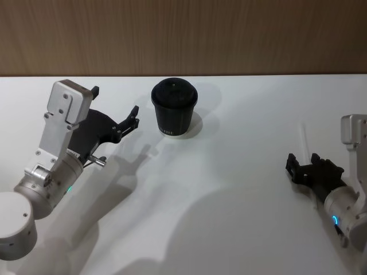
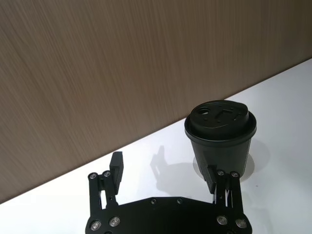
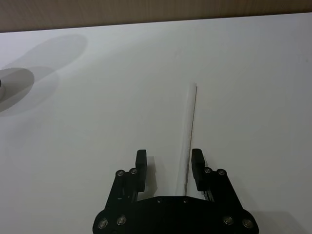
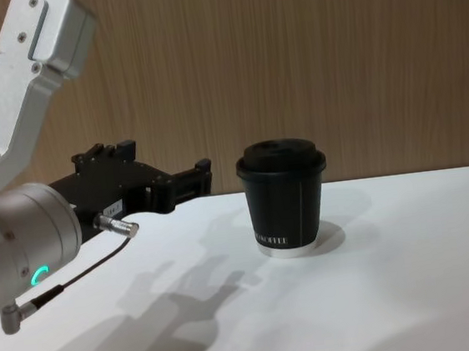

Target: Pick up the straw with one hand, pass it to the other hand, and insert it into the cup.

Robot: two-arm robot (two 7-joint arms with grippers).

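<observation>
Right claw (image 3: 169, 158) has the straw (image 3: 189, 126) in its sights

The straw lies flat on the table (image 1: 241, 189), long axis pointing straight ahead of the right claw, near end between its spread fingers, not gripped. The left claw (image 1: 117, 103) sits wide open beside the cup (image 1: 175, 106), farther off.

The cup (image 1: 174, 107) is black, lid included, with small white lettering low on its side and a white base rim. The straw (image 3: 188, 131) is plain white on the white desk (image 1: 229, 200). Beyond the desk's far edge stands a brown wood-grain wall (image 1: 183, 34). The left hand (image 2: 164, 168) and right hand (image 3: 169, 156) are black. The left wrist (image 4: 23, 239) is silver with a green light.
</observation>
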